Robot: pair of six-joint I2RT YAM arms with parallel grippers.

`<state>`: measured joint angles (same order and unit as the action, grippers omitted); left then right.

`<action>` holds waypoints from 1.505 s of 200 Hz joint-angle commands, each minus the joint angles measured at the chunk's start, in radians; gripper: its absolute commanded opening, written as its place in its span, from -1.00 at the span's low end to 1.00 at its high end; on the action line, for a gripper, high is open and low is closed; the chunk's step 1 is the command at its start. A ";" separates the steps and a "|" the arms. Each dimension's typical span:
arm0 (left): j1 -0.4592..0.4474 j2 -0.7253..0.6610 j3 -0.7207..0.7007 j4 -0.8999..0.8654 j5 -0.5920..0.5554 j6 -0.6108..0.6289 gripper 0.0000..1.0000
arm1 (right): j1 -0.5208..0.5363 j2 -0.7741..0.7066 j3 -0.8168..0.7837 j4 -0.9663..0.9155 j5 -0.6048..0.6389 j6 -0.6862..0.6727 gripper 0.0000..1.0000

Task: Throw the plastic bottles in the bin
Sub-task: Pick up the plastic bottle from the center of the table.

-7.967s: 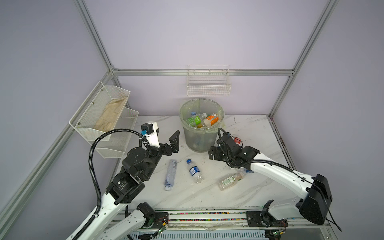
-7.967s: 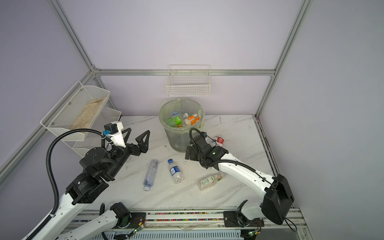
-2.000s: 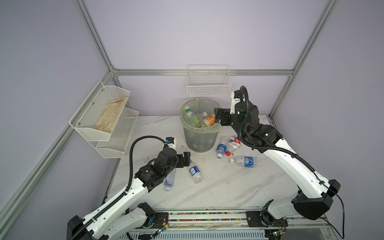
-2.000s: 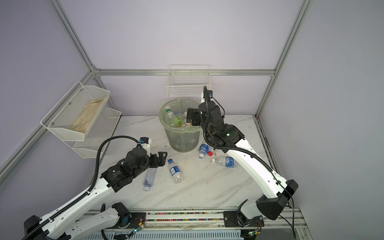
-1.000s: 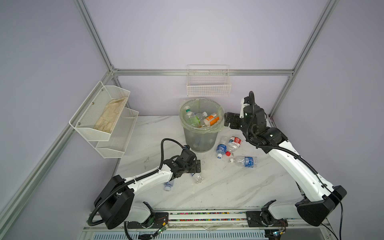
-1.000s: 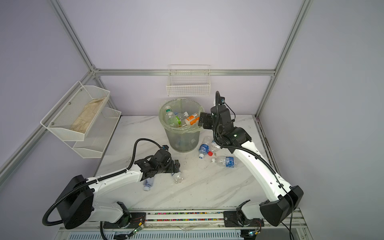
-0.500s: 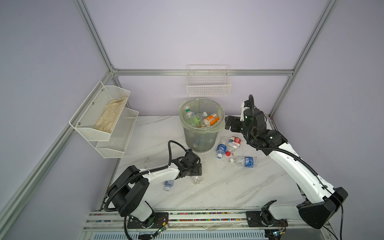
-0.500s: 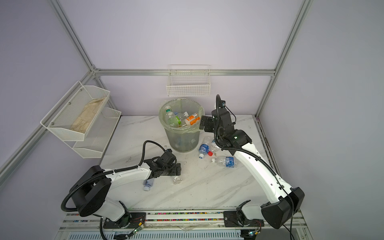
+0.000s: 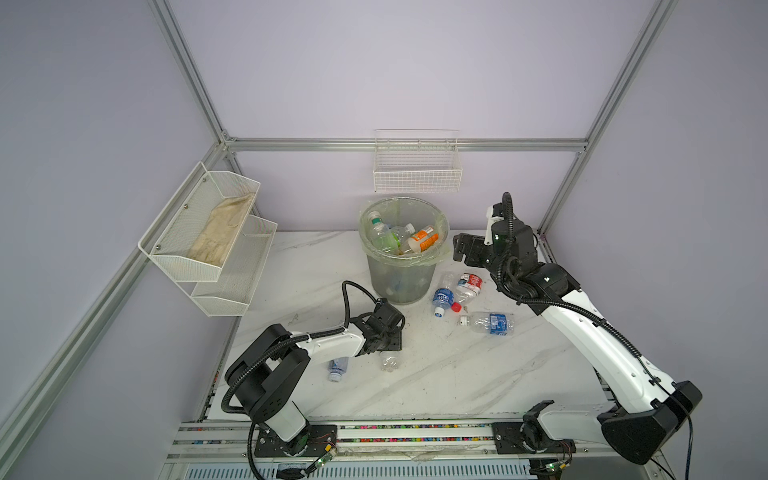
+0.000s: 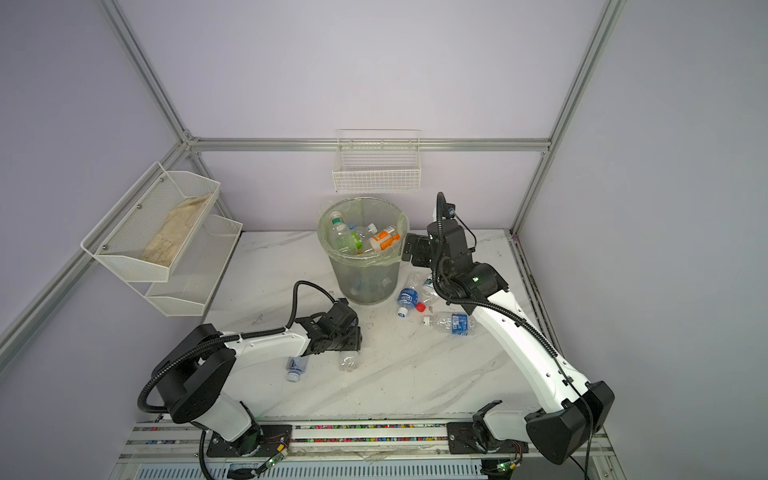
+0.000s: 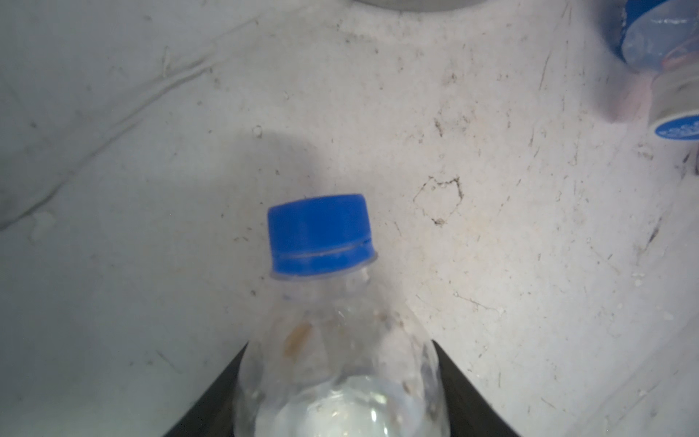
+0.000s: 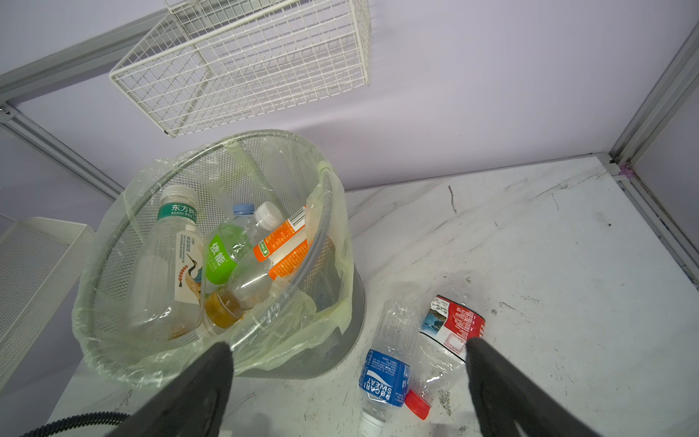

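My left gripper (image 9: 390, 337) (image 11: 340, 342) is low over the marble table, and its black fingers (image 11: 450, 382) press both sides of a clear blue-capped plastic bottle (image 11: 333, 302) (image 9: 390, 360) lying there. A second bottle (image 9: 337, 368) lies beside that arm. The bin (image 9: 399, 278) (image 12: 333, 355) stands at the back and holds several bottles, one with an orange label (image 9: 424, 240). My right gripper (image 9: 461, 249) (image 12: 348, 345) hangs open and empty beside the bin's rim. Below it lie a blue-label bottle (image 12: 386, 374), a crushed red-label one (image 12: 454, 325), and a third (image 9: 490, 323).
A white wire basket (image 9: 417, 170) hangs on the back wall above the bin. A white mesh two-tier shelf (image 9: 216, 232) with a cloth in it is fixed to the left wall. Aluminium frame posts stand at the corners, and a rail runs along the front edge.
The left arm stretched out low over the table and its jaws closed from wide open onto the blue-capped bottle. The right gripper rose from low beside the bin to its rim, still open.
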<state>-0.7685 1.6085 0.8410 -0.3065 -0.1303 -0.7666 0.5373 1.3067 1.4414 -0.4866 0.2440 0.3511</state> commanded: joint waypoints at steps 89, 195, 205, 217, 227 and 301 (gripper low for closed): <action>-0.006 -0.242 0.129 -0.146 -0.137 0.070 -0.37 | -0.008 -0.041 -0.024 -0.004 -0.005 0.005 0.95; -0.008 -0.856 0.058 0.069 -0.331 0.343 -0.44 | -0.011 -0.061 -0.073 -0.001 0.002 0.002 0.95; -0.007 -0.921 0.025 0.130 -0.336 0.383 -0.44 | -0.011 -0.063 -0.078 -0.001 0.000 0.001 0.95; -0.008 -0.987 -0.012 0.199 -0.349 0.430 -0.44 | -0.011 -0.066 -0.079 -0.001 -0.002 0.003 0.95; -0.008 -1.027 -0.035 0.254 -0.357 0.465 -0.44 | -0.013 -0.064 -0.080 0.000 -0.006 0.002 0.95; -0.006 -0.838 0.132 0.454 -0.296 0.720 -0.42 | -0.012 -0.065 -0.074 0.001 -0.032 0.014 0.95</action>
<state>-0.7734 0.6483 0.8417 0.0731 -0.4656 -0.1814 0.5297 1.2621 1.3655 -0.4858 0.2214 0.3523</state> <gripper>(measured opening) 0.529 0.974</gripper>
